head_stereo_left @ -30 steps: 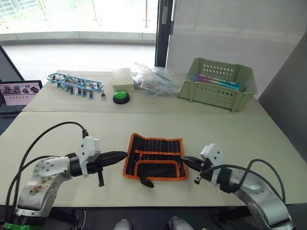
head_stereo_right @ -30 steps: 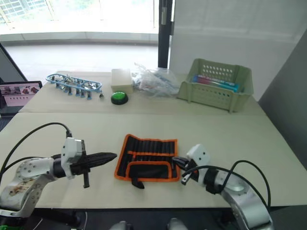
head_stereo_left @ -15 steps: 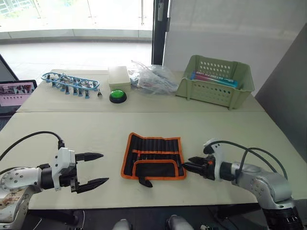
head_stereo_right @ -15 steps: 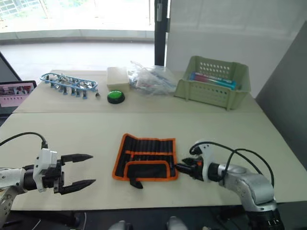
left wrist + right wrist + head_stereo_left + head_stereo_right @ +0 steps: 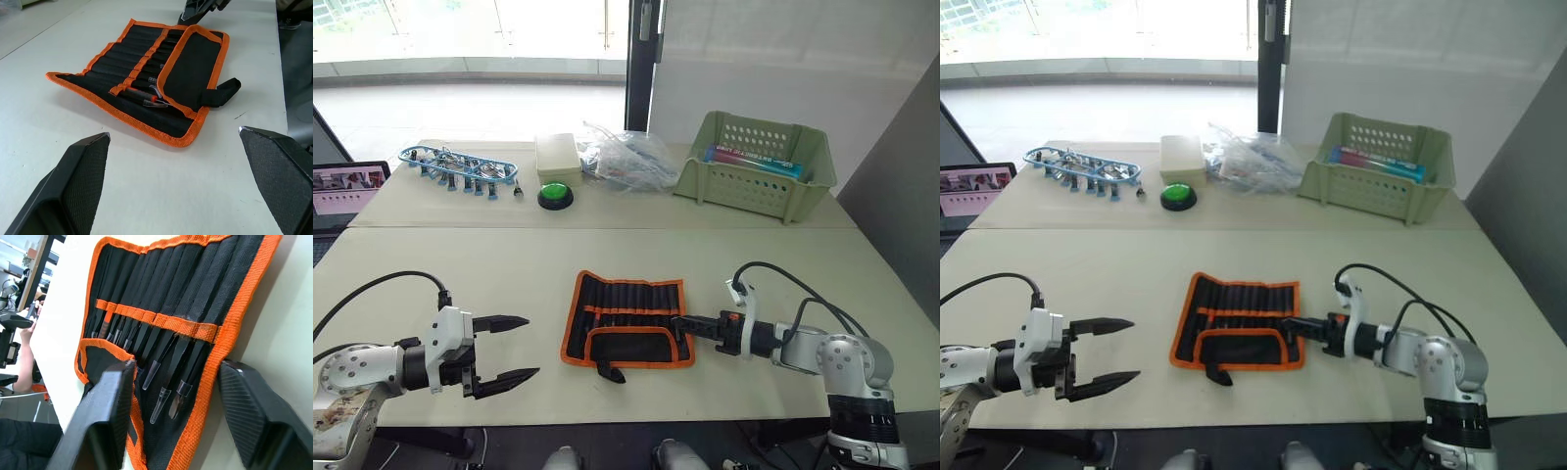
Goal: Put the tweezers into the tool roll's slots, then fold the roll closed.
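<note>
The worktop (image 5: 460, 264) carries the roll (image 5: 628, 318) near its front middle, lying open with its lower flap already turned up over the bottom edge and its strap loop (image 5: 612, 372) poking out at the front. The tweezers (image 5: 168, 360) sit in the slots under the orange strip, their clear-capped tips pointing toward the flap.

The right gripper (image 5: 171, 416) is at the roll's right edge, released, one finger above the fabric near the flap corner and the other off the orange edging on the worktop side, so the edge lies between them. The left gripper (image 5: 514, 348) hovers well apart on the left, spread wide and empty.

With the tweezers apparently slotted, folding looks like the step in hand. To do it well, the right gripper should pinch the edging cleanly, lift low, and carry that side over toward the left without dragging the roll; the left gripper could pin the far side.

No brand or writing can be read on the roll; the print on the box (image 5: 754, 162) in the basket (image 5: 744, 191) is too small to make out.
</note>
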